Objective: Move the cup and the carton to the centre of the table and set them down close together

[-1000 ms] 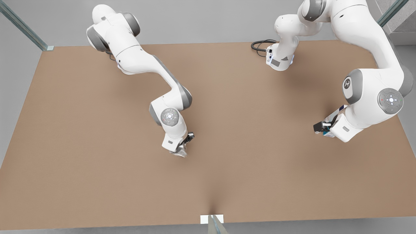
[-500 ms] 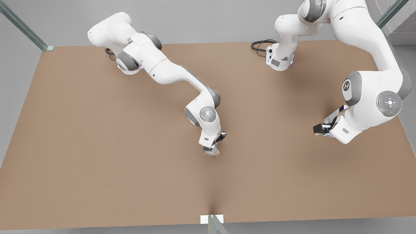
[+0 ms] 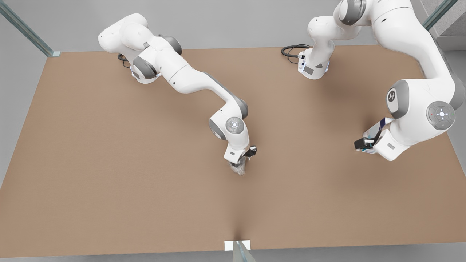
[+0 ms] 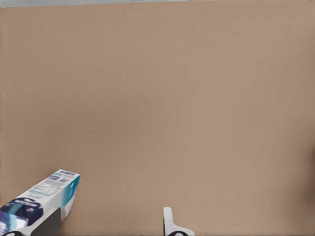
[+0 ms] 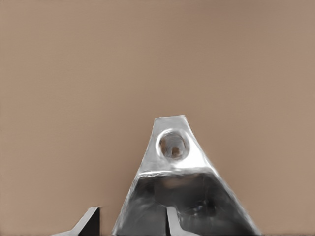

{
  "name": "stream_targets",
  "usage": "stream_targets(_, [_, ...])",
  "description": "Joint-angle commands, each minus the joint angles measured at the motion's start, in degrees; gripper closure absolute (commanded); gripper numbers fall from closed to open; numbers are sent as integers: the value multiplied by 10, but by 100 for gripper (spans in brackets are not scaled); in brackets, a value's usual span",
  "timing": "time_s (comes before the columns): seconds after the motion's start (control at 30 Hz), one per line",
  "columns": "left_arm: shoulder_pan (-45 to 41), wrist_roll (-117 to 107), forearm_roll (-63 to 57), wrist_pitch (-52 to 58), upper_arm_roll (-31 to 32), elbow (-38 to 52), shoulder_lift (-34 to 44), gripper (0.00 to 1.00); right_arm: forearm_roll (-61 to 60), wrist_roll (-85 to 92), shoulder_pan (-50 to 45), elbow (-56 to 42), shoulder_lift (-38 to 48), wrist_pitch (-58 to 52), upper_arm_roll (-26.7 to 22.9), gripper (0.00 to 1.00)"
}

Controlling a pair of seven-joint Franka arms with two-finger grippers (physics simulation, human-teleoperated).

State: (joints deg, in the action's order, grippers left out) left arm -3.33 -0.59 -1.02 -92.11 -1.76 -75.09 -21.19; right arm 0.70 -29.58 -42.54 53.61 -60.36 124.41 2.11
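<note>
The pale faceted cup stands just under my right gripper near the middle of the brown table. In the right wrist view the cup sits at my right gripper, one finger inside it and one outside, open around its wall. The white and blue carton is at the front view's right, against my left gripper. In the left wrist view the carton lies by one finger. My left gripper is open there, with bare table between its fingers.
A black cable loops beside the arm base at the table's far edge. A white tab sits on the near edge at the middle. Glass posts stand at the far corners.
My right arm has swung toward the front view's right, carrying the cup to the table's middle. My left arm has shifted only slightly, the carton staying at its gripper.
</note>
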Motion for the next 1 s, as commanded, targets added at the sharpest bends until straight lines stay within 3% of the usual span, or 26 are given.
stream_targets(0.0, [0,0,0,0,-1,0,2,0,0,0,0,0,2,-1,1,9])
stream_targets(0.1, [7,1,-4,0,0,-9,13,0,-1,-10,0,1,31,-34,2,8])
stream_targets(0.23, [57,111,-8,-51,-4,-97,20,0,-10,-9,7,1,53,-61,3,7])
stream_targets(0.3, [75,149,-7,-73,-6,-119,10,0,-11,0,79,14,99,-85,4,0])
stream_targets(0.4, [118,219,-6,-71,-14,-121,-4,0,-11,107,174,89,191,-158,4,0])
stream_targets(0.53, [126,247,-7,-70,-48,-122,-23,0,-1,182,286,98,298,-318,5,0])
stream_targets(0.6, [126,247,-6,-64,-53,-131,-23,0,-2,189,359,213,409,-328,5,0])
stream_targets(0.77, [126,247,-3,-64,-57,-181,-4,0,-3,274,428,261,498,-373,4,0])
stream_targets(0.9, [126,248,-7,-73,-75,-190,2,0,-4,272,422,200,439,-369,3,0])
stream_targets(0.97, [126,248,-7,-97,-80,-214,7,0,-2,276,391,166,407,-370,-32,0])
